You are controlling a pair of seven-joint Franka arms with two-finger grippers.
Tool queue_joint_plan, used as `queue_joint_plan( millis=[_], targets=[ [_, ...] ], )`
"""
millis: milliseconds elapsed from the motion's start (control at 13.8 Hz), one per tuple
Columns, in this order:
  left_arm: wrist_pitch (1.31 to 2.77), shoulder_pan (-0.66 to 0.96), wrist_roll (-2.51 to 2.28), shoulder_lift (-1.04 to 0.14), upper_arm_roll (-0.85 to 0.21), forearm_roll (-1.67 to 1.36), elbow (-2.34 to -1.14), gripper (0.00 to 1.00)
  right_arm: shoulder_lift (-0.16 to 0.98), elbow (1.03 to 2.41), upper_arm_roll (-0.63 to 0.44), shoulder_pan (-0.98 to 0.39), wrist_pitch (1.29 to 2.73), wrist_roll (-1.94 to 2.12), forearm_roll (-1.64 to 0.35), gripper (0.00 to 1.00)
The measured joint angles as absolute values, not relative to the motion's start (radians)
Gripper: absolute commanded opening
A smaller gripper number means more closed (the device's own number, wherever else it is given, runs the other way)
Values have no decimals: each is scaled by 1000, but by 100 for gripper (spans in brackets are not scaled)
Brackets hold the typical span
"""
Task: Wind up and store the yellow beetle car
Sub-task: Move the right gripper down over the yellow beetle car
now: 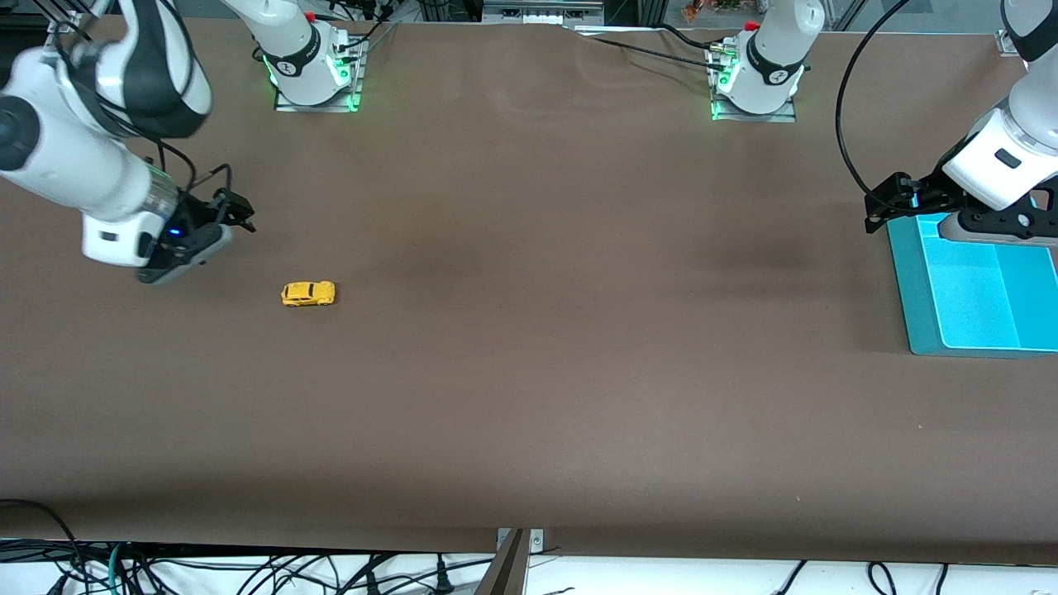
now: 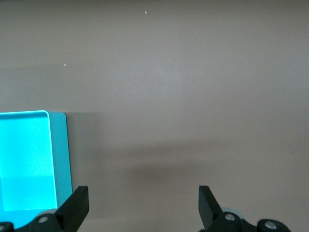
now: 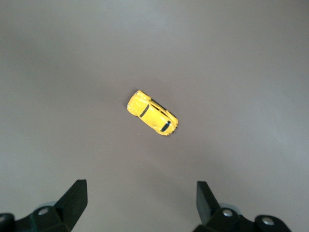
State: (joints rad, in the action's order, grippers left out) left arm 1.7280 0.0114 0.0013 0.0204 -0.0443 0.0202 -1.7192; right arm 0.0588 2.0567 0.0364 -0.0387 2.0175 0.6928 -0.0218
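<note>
The yellow beetle car [image 1: 308, 293] stands on its wheels on the brown table toward the right arm's end. It also shows in the right wrist view [image 3: 152, 119]. My right gripper [image 1: 235, 211] hangs open and empty above the table, beside the car and a little toward the arm bases; in its wrist view [image 3: 140, 193] the car lies ahead of the spread jaws. My left gripper [image 1: 888, 202] is open and empty over the table at the edge of the teal tray [image 1: 909, 281], and its wrist view [image 2: 143, 198] shows bare table between the jaws.
The teal tray, with a lighter inner compartment, sits at the left arm's end of the table and shows in the left wrist view [image 2: 60, 150]. The two arm bases [image 1: 314, 66] [image 1: 756, 78] stand along the table's top edge. Cables lie below the front edge.
</note>
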Motion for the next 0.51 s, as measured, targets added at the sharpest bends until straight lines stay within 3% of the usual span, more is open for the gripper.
queue_joint_plan(
  millis=[507],
  targets=[
    [1728,11,1,20,-44,20,-1719,100,233,2124,57,-39,2259,1336,-22,100]
  ],
)
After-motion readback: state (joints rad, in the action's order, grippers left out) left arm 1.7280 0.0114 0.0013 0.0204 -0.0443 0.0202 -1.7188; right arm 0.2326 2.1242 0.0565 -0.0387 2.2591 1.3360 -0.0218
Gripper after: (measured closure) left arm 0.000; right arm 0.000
